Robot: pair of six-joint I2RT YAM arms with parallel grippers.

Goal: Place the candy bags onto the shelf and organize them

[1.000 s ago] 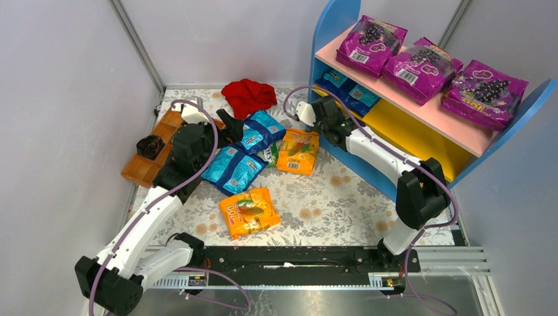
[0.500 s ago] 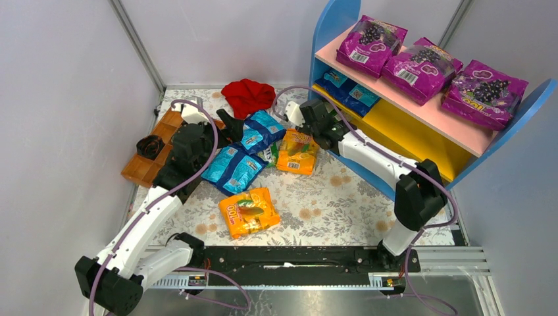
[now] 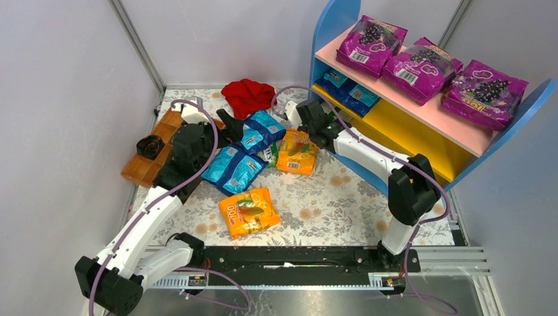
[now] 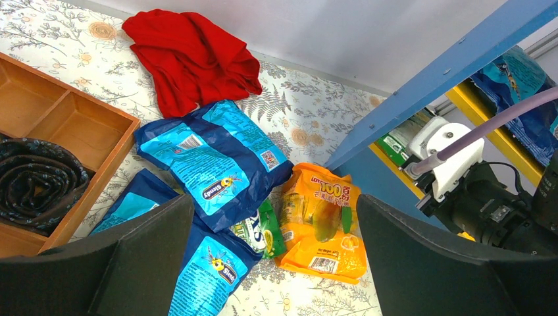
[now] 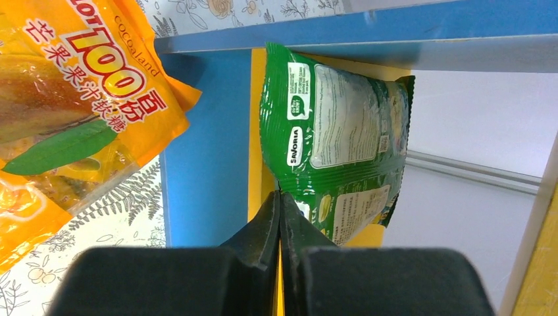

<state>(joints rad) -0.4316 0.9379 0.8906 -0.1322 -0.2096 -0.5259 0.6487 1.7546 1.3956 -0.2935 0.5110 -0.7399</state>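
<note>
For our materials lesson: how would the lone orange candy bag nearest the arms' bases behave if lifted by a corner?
The orange candy bag probably sags: its film looks thin and crinkled. Glossy highlights suggest slipperiness. Its lumpy surface hints at loose contents that may shift.

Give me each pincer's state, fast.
Left pincer: open, empty.
Right pincer: shut, tips at the edge of the glossy green plastic candy bag; a pinch on it cannot be told.

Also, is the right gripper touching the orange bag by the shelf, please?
Apart: the right wrist view shows the blue shelf panel between the right gripper and the orange bag.
</note>
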